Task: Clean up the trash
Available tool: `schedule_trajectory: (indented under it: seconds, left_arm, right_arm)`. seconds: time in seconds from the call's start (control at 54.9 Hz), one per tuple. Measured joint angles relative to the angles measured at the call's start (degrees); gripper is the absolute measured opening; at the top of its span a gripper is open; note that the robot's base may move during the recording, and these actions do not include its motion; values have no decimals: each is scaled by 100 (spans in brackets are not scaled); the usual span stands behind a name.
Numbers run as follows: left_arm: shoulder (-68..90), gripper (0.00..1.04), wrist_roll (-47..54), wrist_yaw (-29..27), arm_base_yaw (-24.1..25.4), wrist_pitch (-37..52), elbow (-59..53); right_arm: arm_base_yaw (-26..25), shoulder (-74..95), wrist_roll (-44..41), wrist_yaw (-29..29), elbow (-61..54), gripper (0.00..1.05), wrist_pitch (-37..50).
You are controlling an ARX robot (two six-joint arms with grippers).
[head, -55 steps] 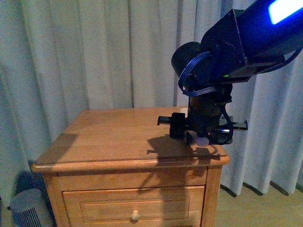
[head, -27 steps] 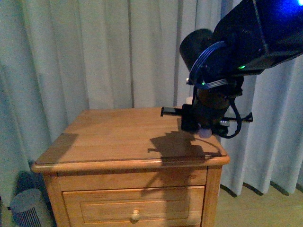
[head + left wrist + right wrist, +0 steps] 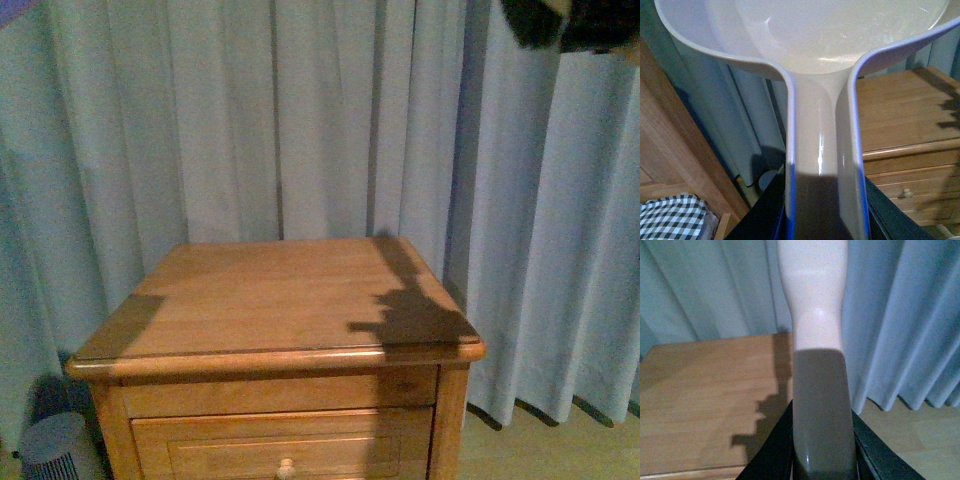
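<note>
Right arm is lifting clear of the desk. Right claw is gripping a pale handle; left claw is holding the dustpan by its neck, ready for scooping.

The left pincer is seen from its own wrist, and a dustpan handle is gripped in it. Its two black fingers are pressed against the handle, one on each side. The right pincer is clamped on a white handle in the same way, with a black finger on each side. In the front view only a dark, blurred bit of an arm is seen, high in the top right corner.
</note>
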Motion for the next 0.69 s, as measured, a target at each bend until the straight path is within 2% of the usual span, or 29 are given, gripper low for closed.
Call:
schedule_trajectory:
  seconds: [0.237, 0.474, 0.692]
  left_arm:
    - [0, 27, 0, 0, 0, 0, 0]
    - [0, 27, -2, 2, 0, 0, 0]
    - [0, 27, 0, 0, 0, 0, 0]
  right_arm:
    - [-179, -1720, -203, 122, -1248, 21, 136]
    - [-302, -3475, -229, 240, -2455, 21, -243]
    - [-210, -4690, -234, 358, -3237, 21, -780]
